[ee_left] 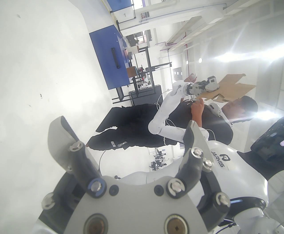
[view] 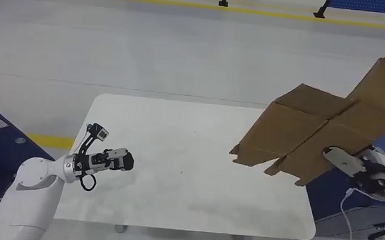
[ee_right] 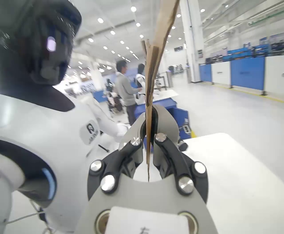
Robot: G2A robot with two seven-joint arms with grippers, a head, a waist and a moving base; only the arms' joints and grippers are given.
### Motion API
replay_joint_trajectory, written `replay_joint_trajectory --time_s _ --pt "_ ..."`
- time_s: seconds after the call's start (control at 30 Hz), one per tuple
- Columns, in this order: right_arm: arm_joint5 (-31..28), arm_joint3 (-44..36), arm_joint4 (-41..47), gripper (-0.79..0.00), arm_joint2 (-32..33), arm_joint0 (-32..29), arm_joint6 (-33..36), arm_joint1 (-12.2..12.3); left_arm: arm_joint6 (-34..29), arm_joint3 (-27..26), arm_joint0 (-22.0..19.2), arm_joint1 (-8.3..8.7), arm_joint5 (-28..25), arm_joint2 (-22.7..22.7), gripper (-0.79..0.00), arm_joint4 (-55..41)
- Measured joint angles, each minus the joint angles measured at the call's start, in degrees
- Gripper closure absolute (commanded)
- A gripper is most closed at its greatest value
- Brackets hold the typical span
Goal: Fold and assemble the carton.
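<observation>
One carton (view: 318,131) edge is pinched in the right claw (ee_right: 149,124); left claw (ee_left: 126,123) spread.

Table (view: 197,153): white rectangular top with rounded corners, standing on a pale grey floor (view: 184,46), its long sides running left to right. The surface is showing a few small dark specks (ee_left: 41,95) in the left wrist view. Two short supports (view: 121,228) are showing under the near edge, one toward the left and one toward the right. A yellow floor line (view: 49,140) is running up to the table's left edge.
</observation>
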Motion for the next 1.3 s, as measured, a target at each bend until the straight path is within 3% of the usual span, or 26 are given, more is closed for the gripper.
replay_joint_trajectory --time_s 0.23,0.5,0.6,0.7,0.9,1.07,1.23,1.3 --pt "-4.6 -10.5 -18.8 0.000 6.9 -3.1 -4.3 -0.2 0.0 0.0 0.0 0.00 0.0 0.0 -0.785 0.0" --pt "-17.7 -10.4 -43.3 0.000 9.7 -3.3 -12.2 -0.8 0.0 0.0 0.0 0.00 0.0 0.0 -0.785 0.0" --pt "-22.1 -10.4 -54.0 0.000 9.2 -2.8 -17.2 -1.2 0.0 0.0 0.0 0.00 0.0 0.0 -0.785 0.0" --pt "-22.3 -10.4 -65.0 0.000 7.0 -2.4 -23.5 -1.3 0.0 0.0 0.0 0.00 0.0 0.0 -0.785 0.0" --pt "-22.2 -10.4 -97.4 0.000 -0.9 -3.2 -39.5 -0.5 0.0 0.0 0.0 0.00 0.0 0.0 -0.785 0.0" --pt "-15.0 -10.4 -125.5 0.000 -10.1 -8.8 -55.9 -0.3 0.0 0.0 0.0 0.00 0.0 0.0 -0.785 0.0" --pt "2.9 -10.4 -155.1 0.000 -21.7 -19.4 -68.9 0.1 0.0 0.0 0.0 0.00 0.0 0.0 -0.785 0.0" --pt "8.6 -10.4 -162.6 0.000 -24.7 -23.3 -70.6 0.2 0.0 0.0 0.0 0.00 0.0 0.0 -0.785 0.0"
